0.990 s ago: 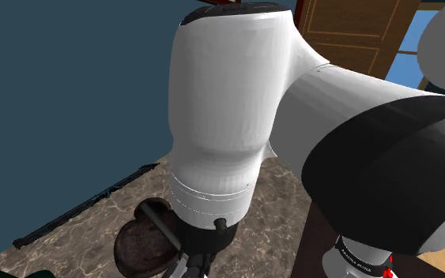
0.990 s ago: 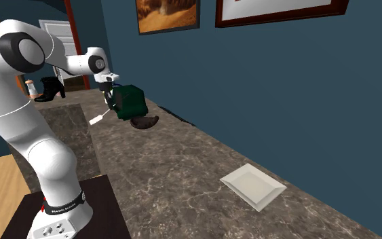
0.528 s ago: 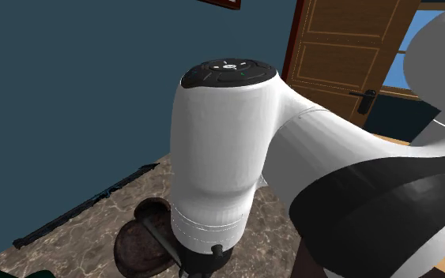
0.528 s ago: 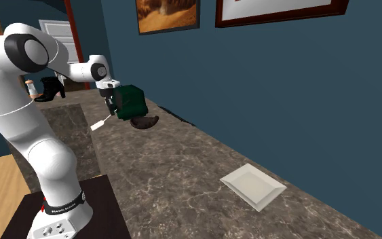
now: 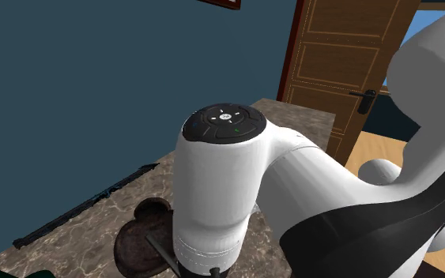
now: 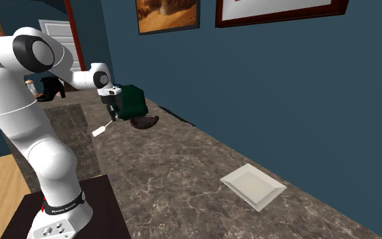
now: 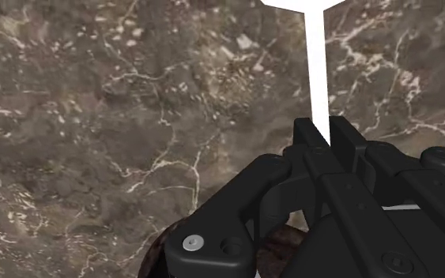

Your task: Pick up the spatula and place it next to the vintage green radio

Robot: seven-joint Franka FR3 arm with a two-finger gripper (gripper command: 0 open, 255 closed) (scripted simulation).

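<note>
Now lower: compared with a second ago, the white arm (image 6: 20, 115) has dipped in the second exterior view. The white flat spatula (image 6: 103, 127) hangs nearer the brown veined marble counter (image 6: 182, 163), upper left of frame. The black two-finger gripper (image 6: 112, 110) sits just left of the dark green boxy radio (image 6: 134, 100). Wrist view: fingers (image 7: 307, 134) clamped on the spatula's thin handle, blade end pointing away over bare marble. Reads as the descent to place; carry looks done, release not yet.

Room: a dark brown shallow bowl (image 6: 144, 122) sits just beside the radio's lower right, so that side is taken. Blue wall (image 6: 284, 102) is close behind the radio. Bare marble left of and below the radio is open. The counter's edge runs near the spatula's tip there, so it must land on stone. White square plate (image 6: 252, 185) at lower right, well apart.
</note>
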